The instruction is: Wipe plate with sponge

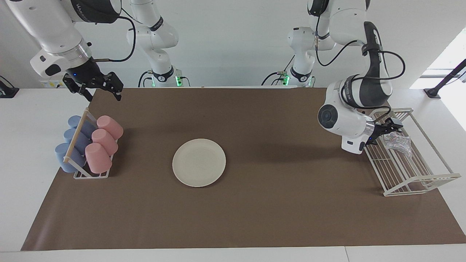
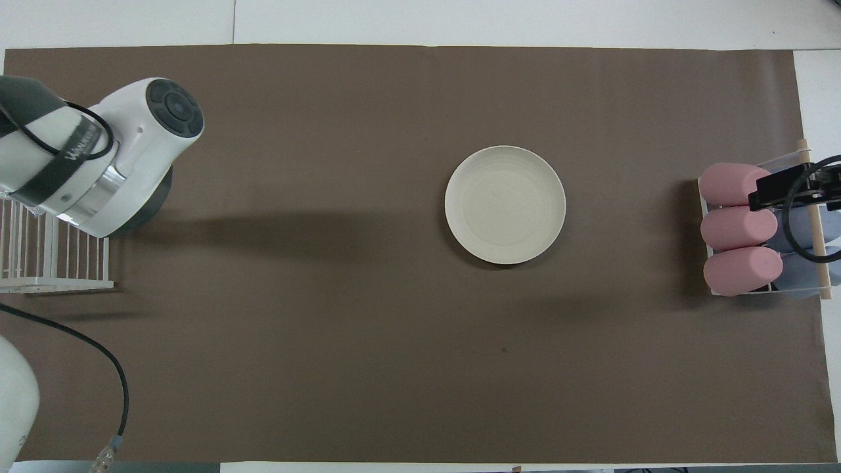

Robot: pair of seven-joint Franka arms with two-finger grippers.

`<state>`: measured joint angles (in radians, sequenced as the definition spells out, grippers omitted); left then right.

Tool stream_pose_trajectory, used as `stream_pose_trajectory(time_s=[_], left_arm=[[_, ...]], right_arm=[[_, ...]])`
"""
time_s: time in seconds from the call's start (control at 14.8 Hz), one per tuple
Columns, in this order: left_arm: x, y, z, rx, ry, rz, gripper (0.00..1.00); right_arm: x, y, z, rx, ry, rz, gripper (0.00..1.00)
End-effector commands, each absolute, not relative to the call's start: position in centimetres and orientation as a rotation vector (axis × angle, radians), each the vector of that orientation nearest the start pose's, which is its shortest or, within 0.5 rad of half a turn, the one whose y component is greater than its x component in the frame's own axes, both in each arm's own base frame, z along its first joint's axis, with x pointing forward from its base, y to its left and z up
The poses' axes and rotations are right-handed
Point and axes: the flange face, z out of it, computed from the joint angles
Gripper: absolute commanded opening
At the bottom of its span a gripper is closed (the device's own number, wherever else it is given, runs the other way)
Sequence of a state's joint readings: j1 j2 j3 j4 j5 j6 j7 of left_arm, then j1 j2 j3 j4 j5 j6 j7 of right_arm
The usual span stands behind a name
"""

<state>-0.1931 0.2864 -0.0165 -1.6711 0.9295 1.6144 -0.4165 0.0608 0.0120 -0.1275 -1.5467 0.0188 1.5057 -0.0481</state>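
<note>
The cream-white plate (image 1: 199, 162) (image 2: 505, 205) lies flat in the middle of the brown mat. The silvery, crinkled sponge (image 1: 397, 142) rests in the white wire rack (image 1: 411, 171) at the left arm's end of the table. My left gripper (image 1: 389, 130) hangs open just above the rack's edge, beside the sponge and apart from it. In the overhead view the arm's wrist covers both the gripper and the sponge. My right gripper (image 1: 103, 95) (image 2: 782, 187) waits open in the air over the cup rack.
A small rack (image 1: 87, 143) (image 2: 755, 230) with pink and blue cups on their sides stands at the right arm's end. The wire rack (image 2: 59, 263) shows partly under the left arm in the overhead view. Brown mat (image 1: 276, 203) covers the table around the plate.
</note>
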Motion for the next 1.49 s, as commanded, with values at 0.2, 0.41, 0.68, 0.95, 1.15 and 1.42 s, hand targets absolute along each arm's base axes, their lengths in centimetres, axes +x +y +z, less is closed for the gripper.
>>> stream_pose_trajectory(time_s=[0.2,0.41,0.68,0.95,1.15,1.42], left_arm=[[60.9,-3.2,55.5,-2.582,-0.078,0.002,1.00],[58.5,-2.2,59.2,-2.847,-0.100,-0.001,1.00],[55.8,-4.4,60.7,-3.066,-0.129,0.121,1.00],[54.7,-6.0,60.6,-3.127,-0.122,0.163,1.00],[55.2,-6.8,61.4,-3.188,-0.139,0.122,1.00],[53.5,-7.3,62.7,-3.189,-0.100,0.122,1.00]], right_arm=[[55.0,-3.3,62.8,-3.135,-0.005,0.052,1.00],[55.0,-3.2,62.8,-3.135,-0.005,0.052,1.00],[55.0,-3.3,62.7,-3.135,-0.003,0.055,1.00],[55.0,-3.2,62.8,-3.135,-0.005,0.055,1.00],[55.0,-3.2,62.8,-3.136,-0.005,0.060,1.00],[55.0,-3.3,62.8,-3.136,-0.005,0.060,1.00]])
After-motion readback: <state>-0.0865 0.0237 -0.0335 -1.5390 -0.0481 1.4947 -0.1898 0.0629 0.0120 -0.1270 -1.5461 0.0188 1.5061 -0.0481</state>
